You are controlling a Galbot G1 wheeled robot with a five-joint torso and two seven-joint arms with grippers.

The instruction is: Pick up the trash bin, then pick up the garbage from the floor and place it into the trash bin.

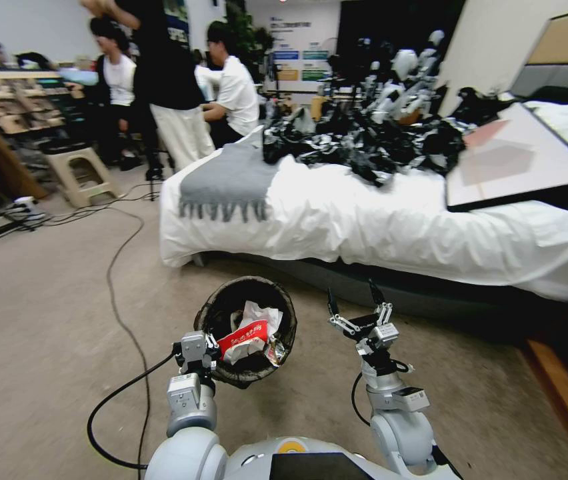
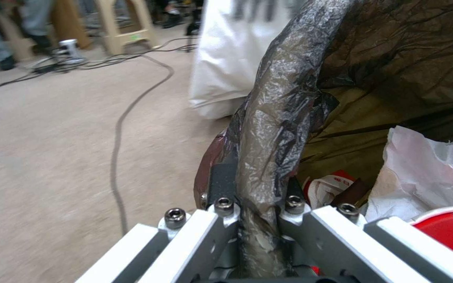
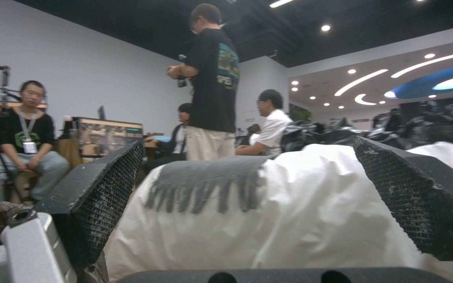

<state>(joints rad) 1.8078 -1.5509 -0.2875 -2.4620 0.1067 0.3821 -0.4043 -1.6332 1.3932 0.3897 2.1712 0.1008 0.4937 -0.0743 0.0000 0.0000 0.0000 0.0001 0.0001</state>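
Observation:
The trash bin (image 1: pixel 247 327), round with a black bag liner over its rim, hangs above the carpet in front of me. My left gripper (image 1: pixel 209 347) is shut on its left rim (image 2: pixel 268 157), one finger outside and one inside the liner. Inside lie pieces of garbage: a red-and-white wrapper (image 1: pixel 244 337), white tissue (image 2: pixel 420 177) and a small yellow-brown wrapper (image 1: pixel 275 351). My right gripper (image 1: pixel 354 303) is raised just right of the bin, open and holding nothing, its black ridged pads (image 3: pixel 106 188) spread wide toward the bed.
A bed (image 1: pixel 377 213) with a white cover, a grey fringed throw (image 1: pixel 231 180) and a heap of black plastic sheeting (image 1: pixel 364 140) stands close ahead. A black cable (image 1: pixel 121 293) runs over the carpet at left, near a beige stool (image 1: pixel 81 173). A wooden edge (image 1: pixel 564 393) lies at right.

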